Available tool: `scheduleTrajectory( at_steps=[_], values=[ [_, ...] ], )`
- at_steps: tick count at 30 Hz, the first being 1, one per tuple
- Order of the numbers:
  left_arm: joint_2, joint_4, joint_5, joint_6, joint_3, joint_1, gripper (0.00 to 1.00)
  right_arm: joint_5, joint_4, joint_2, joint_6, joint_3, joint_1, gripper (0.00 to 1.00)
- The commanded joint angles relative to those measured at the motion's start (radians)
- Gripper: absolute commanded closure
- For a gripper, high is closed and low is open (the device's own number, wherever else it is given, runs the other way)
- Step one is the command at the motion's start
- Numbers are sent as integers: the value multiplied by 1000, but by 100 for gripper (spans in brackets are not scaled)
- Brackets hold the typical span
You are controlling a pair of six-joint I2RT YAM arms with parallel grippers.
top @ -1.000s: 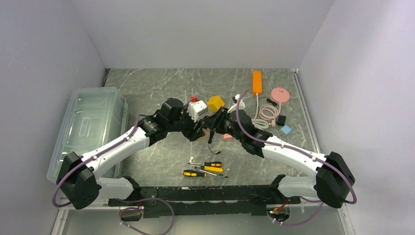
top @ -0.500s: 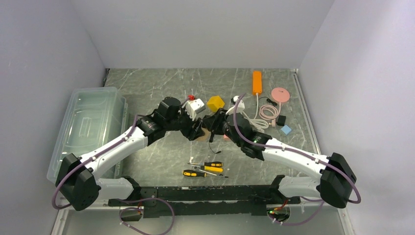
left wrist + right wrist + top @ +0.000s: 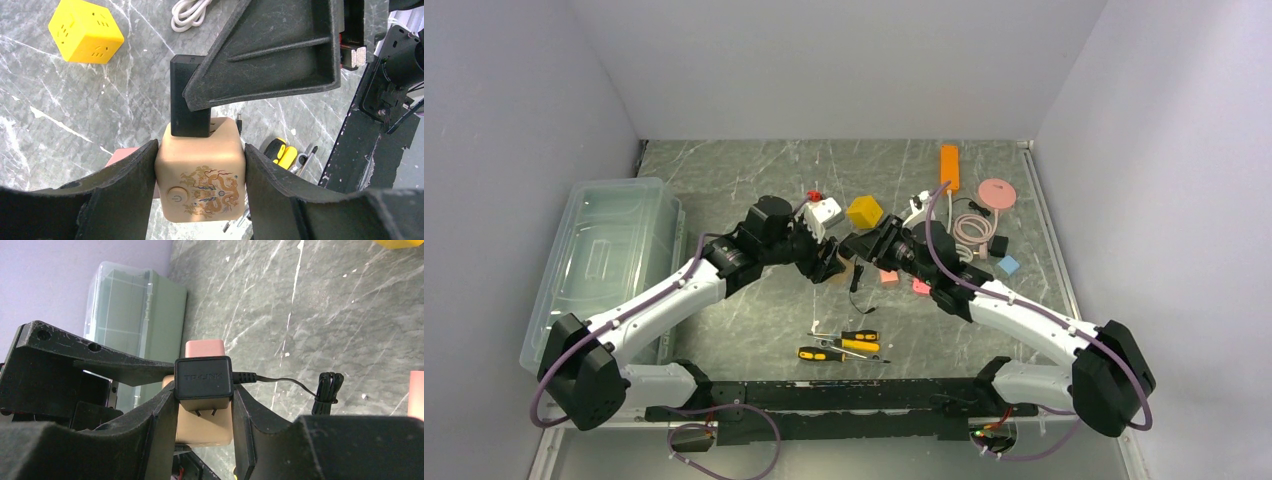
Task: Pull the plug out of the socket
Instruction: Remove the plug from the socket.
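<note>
Black plug (image 3: 202,384), prongs half showing, tan cube socket (image 3: 200,170)

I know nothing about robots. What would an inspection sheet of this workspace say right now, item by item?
Surface: grey marbled tabletop with pale veins.
Job's things: black plug adapter partly out of the beige cube socket, prongs showing.
Clutter: yellow cube socket, orange power strip, pink disc, small blue block, screwdrivers.
Grippers: left gripper clamps the beige cube socket's sides; right gripper clamps the adapter.
Cables: the adapter's thin black cord, bundled; coiled white cable; purple cables along both arms.
Surroundings: clear lidded bin at left; plain walls.
</note>
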Motion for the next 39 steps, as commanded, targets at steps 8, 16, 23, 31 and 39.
scheduleTrajectory(
  at_steps=[8, 16, 23, 31, 39],
  values=[
    [-22, 8, -73, -15, 19, 43, 100, 305, -132, -65, -130, 75, 143, 100],
    [-48, 18, -92, -15, 9, 54, 100, 493, -222, -54, -186, 139, 269, 100],
    [-45, 13, -68, -15, 10, 53, 100, 377, -188, -73, -130, 110, 212, 100],
    [-38, 4, -56, 0, 12, 51, 100, 67, -94, -90, -30, 51, 36, 100],
    [-30, 1, -63, -1, 14, 52, 100, 86, -60, -77, -41, 25, 43, 100]
  ],
)
